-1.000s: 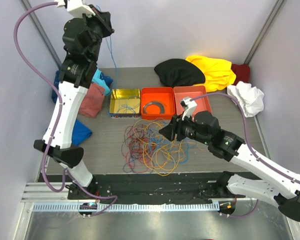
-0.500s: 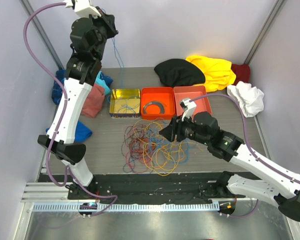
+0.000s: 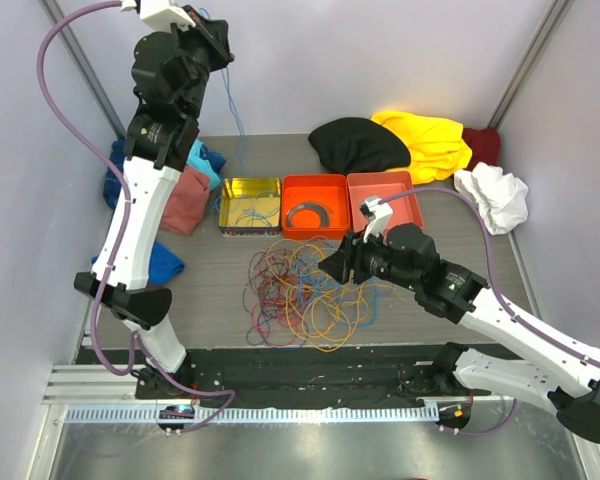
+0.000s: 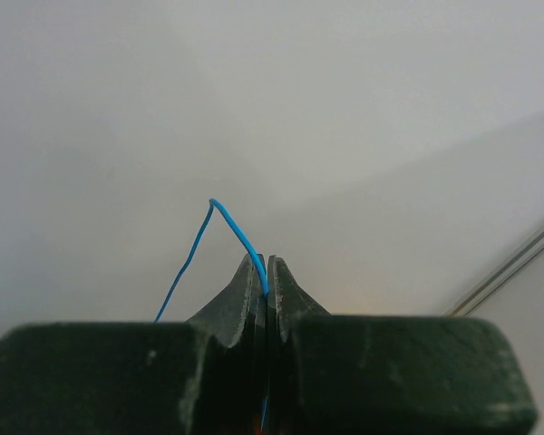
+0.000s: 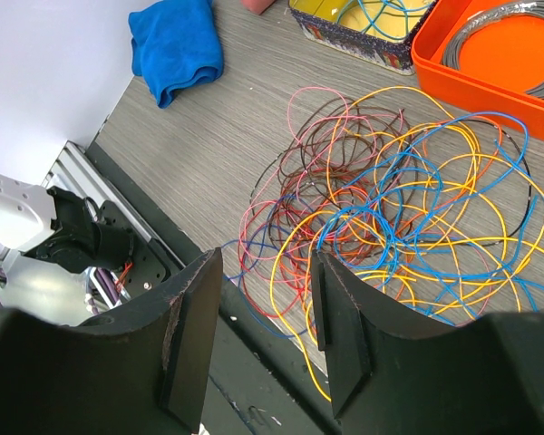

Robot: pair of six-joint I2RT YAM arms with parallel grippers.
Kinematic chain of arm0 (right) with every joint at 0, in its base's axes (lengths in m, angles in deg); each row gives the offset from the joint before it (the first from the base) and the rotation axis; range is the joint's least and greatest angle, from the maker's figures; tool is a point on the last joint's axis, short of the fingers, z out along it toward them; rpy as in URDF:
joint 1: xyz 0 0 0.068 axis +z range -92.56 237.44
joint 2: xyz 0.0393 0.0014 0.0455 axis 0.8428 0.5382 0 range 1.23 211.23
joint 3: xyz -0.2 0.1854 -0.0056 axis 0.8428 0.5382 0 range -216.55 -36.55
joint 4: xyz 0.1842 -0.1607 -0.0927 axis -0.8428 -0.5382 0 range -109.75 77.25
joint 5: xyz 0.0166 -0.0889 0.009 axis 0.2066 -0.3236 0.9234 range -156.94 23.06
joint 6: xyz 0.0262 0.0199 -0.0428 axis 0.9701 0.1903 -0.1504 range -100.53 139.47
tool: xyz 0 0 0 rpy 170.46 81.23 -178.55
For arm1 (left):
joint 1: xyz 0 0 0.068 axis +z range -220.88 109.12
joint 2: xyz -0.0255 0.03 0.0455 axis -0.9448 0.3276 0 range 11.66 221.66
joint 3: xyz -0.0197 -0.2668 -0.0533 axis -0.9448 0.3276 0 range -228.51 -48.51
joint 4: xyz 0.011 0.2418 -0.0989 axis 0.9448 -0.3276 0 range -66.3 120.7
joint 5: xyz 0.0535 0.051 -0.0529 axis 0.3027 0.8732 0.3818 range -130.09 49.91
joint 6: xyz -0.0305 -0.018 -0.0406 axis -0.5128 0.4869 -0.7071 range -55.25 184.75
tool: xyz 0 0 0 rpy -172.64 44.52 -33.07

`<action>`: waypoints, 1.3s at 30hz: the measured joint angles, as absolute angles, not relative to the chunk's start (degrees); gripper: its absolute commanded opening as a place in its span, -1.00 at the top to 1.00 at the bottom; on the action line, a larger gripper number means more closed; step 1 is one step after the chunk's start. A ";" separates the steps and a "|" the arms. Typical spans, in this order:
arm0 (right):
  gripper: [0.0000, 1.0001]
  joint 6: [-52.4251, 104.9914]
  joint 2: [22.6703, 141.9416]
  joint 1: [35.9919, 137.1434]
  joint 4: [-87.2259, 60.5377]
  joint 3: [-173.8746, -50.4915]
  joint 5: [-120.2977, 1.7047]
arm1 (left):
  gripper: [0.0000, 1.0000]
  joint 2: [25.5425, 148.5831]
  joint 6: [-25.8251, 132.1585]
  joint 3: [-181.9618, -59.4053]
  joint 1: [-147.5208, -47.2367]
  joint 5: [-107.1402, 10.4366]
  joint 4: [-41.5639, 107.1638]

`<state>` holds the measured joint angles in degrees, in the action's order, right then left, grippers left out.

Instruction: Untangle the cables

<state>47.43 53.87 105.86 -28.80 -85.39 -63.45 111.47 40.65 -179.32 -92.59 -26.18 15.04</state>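
The cables (image 3: pixel 305 295) lie as a loose tangle of yellow, orange, blue, red and dark wires on the table's middle; the right wrist view shows the same cables (image 5: pixel 408 208). My left gripper (image 3: pixel 220 42) is raised high at the back left, shut on a single blue cable (image 3: pixel 238 110) that hangs down towards the yellow tin. In the left wrist view the blue cable (image 4: pixel 231 222) loops out of the left gripper (image 4: pixel 267 270). My right gripper (image 3: pixel 332 265) hovers over the tangle's right side. The right gripper (image 5: pixel 264 272) is open, nothing between its fingers.
A yellow tin (image 3: pixel 223 205) holding a few wires, an orange tray (image 3: pixel 288 210) with a grey strip and a second orange tray (image 3: pixel 412 205) stand behind the tangle. Cloths lie around: black (image 3: pixel 358 145), yellow (image 3: pixel 430 140), white (image 3: pixel 492 195), blue (image 3: pixel 160 262), pink (image 3: pixel 185 200).
My left gripper has shifted slightly to the right up high, and the hanging blue cable has swung right with it. The right arm has not moved.
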 measured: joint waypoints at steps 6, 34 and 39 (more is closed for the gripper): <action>-0.03 47.43 53.87 105.86 -28.80 -85.39 -63.45 | 0.99 111.42 39.12 -180.83 -92.59 -27.29 15.80; -0.02 47.41 53.85 105.86 -28.72 -83.92 -63.47 | 0.99 107.58 36.23 -151.54 -92.59 -28.74 21.29; -0.01 47.43 53.87 105.86 -28.76 -83.62 -63.47 | 1.00 107.60 36.45 -147.82 -92.59 -28.67 21.44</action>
<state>47.43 53.87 105.86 -28.76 -83.62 -63.47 107.60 36.45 -147.82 -92.59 -28.67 21.44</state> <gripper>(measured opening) 0.510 0.026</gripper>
